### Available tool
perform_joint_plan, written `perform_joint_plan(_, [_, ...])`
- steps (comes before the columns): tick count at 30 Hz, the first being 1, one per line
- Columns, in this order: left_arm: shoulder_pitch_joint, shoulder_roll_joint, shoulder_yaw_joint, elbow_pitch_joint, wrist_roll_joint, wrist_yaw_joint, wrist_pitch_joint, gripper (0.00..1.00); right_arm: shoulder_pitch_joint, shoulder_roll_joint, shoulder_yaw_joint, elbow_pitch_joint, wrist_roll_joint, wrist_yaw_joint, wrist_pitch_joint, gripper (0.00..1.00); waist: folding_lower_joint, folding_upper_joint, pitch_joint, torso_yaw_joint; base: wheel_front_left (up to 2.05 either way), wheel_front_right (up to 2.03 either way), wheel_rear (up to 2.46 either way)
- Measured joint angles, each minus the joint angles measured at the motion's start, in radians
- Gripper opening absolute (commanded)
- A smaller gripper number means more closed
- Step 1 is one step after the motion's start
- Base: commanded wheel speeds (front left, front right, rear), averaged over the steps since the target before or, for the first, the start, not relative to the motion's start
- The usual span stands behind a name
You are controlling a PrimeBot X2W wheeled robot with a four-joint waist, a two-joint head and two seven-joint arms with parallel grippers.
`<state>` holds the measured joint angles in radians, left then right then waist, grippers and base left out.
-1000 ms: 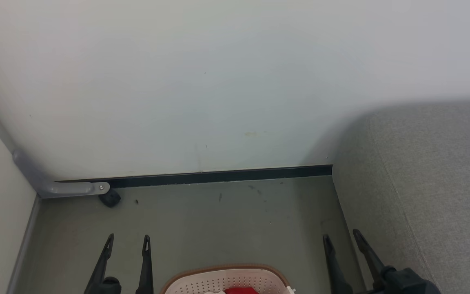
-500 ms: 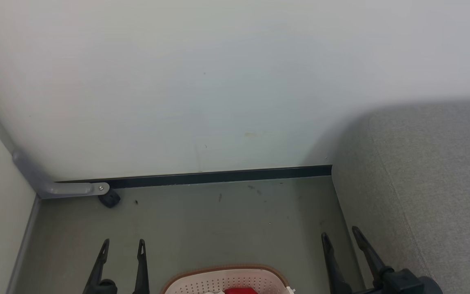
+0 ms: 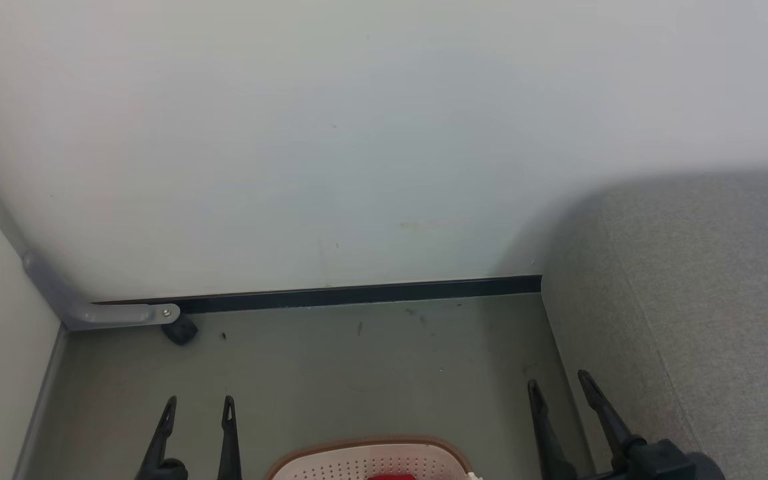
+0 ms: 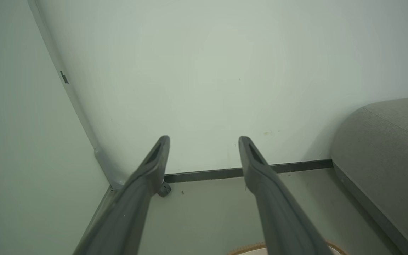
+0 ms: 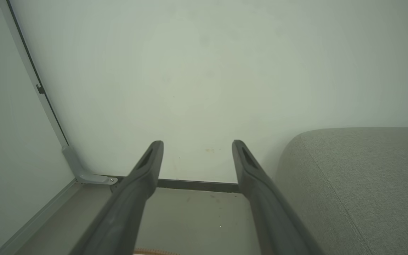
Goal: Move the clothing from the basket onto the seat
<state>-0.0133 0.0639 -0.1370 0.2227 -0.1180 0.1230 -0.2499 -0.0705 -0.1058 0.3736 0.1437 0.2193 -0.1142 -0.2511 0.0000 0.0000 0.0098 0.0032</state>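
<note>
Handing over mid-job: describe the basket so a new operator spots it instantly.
Start at the big grey seat on the right, then look left to the floor. At the head view's bottom edge, between the left gripper and right gripper, sits the basket: cream, perforated, brown-rimmed, with red clothing inside.

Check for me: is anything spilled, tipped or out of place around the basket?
Nothing stands out. The basket sits upright on the floor with red clothing inside. The left end effector and right end effector hang open and empty. A few dark specks mark the floor near the wall.
</note>
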Motion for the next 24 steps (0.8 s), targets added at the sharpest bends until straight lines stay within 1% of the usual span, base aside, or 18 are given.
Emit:
perform_joint_plan(13, [0.025,0.0,0.012,-0.008,-0.006,0.0,0.0,1.0,0.027,0.002,-0.004,-0.023,-0.01,0.0,-0.001,1.0,0.0,0.0,0.002,-0.002,0.0,0.0,0.0])
perform_joint_plan(19, [0.015,0.007,0.007,-0.019,-0.004,-0.002,0.0,1.0,0.018,0.001,-0.009,-0.055,-0.02,0.002,-0.002,1.0,0.0,0.0,0.039,-0.005,0.0,0.0,0.0])
perform_joint_plan(24, [-0.05,0.021,-0.006,-0.015,0.004,-0.017,0.0,1.0,-0.015,-0.006,-0.025,-0.088,-0.028,0.006,-0.003,1.0,0.0001,0.0001,0.087,-0.009,0.0,0.0,0.0])
